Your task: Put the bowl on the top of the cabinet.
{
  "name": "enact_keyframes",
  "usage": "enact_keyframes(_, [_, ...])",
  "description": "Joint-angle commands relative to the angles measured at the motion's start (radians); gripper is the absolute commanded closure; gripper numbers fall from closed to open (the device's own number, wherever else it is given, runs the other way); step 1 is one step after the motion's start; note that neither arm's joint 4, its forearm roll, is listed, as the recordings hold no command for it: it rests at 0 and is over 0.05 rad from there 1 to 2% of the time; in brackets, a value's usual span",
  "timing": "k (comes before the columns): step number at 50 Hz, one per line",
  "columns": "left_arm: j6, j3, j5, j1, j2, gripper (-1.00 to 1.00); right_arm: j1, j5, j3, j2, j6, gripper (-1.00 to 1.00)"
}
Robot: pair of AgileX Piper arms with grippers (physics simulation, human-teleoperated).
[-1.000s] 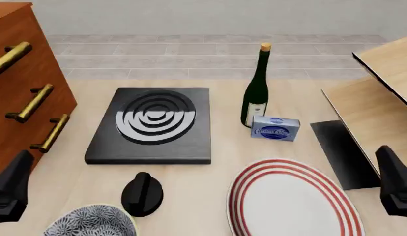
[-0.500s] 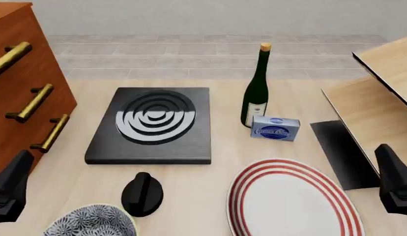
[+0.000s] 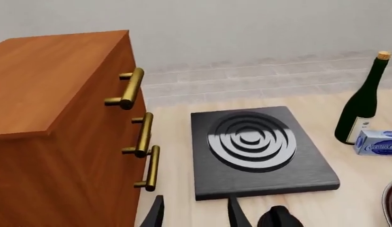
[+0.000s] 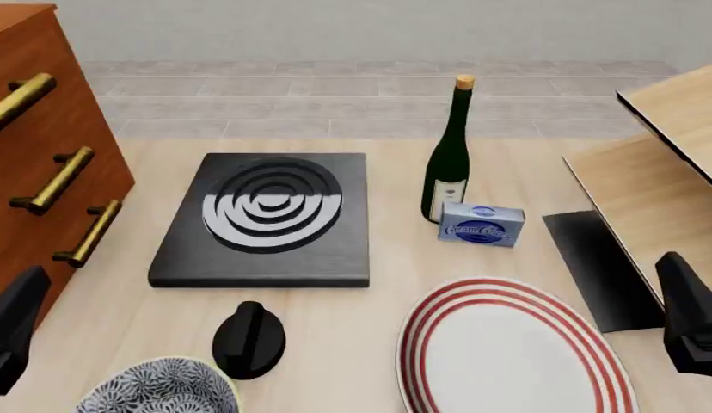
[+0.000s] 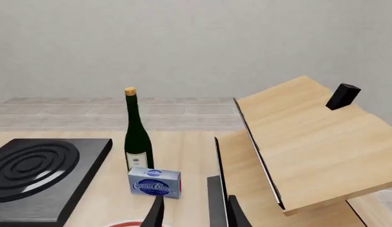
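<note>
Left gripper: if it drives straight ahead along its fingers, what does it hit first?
Probably the black stove plate: the left gripper points at its near edge, with the cabinet close alongside. Depth is unclear, so it could meet bare table first.

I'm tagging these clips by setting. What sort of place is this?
Most likely a simulated kitchen tabletop: a black hob plate with ring burner, a wine bottle and a red-ringed plate sit on a pale wood table, beside a wooden drawer cabinet.

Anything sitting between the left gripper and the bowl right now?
No. In the front view the left gripper and the bowl have only bare table between them; the black knob sits beyond the bowl's far side.
</note>
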Motion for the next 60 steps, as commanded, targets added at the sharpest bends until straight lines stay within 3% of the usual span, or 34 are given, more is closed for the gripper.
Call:
enact_keyframes(1, [0.027,-0.057,0.113,-0.016,0.017,-1.0,0.0,0.0,0.0,0.0,0.0,-1.0])
enact_keyframes(15, [0.028,-0.134,0.258,-0.057,0.079,-1.0,0.0,0.0,0.0,-0.001,0.0,-1.0])
enact_keyframes(42, [0.033,-0.16,0.369,-0.094,0.156,-1.0,0.0,0.0,0.0,-0.001,-0.001,-1.0])
enact_keyframes(60, [0.086,-0.193,0.459,-0.084,0.174,-1.0,0.0,0.001,0.0,-0.001,0.0,-1.0])
